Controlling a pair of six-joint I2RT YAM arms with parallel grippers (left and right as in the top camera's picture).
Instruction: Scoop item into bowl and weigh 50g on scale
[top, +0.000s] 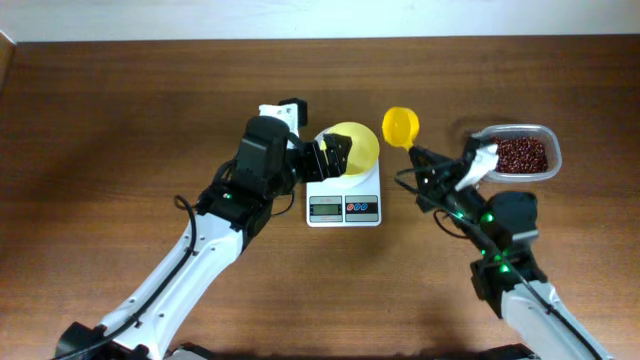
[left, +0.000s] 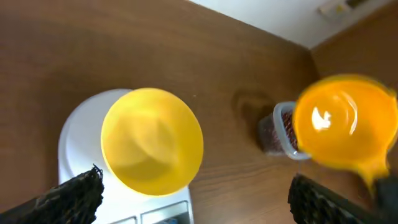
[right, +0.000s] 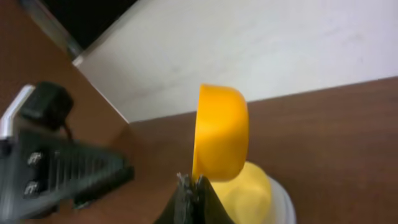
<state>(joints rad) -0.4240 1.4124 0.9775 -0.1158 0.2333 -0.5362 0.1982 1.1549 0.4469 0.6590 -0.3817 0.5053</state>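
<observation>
Left end effector (top: 337, 158) stands spread wide above the pale yellow bowl (top: 360, 146), which sits on the white scale (top: 344, 208); its display is too small to read. Right end effector (top: 418, 154) pinches the handle of the yellow scoop (top: 400, 126) just beside the scale. Beans (top: 522, 154) lie in the clear tub (top: 551, 150) on the table (top: 120, 120).

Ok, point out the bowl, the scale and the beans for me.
bowl (left: 152, 140), left wrist view, inside bottom.
scale (top: 343, 208), overhead view, front display panel.
beans (top: 522, 154), overhead view, middle of the heap.
</observation>
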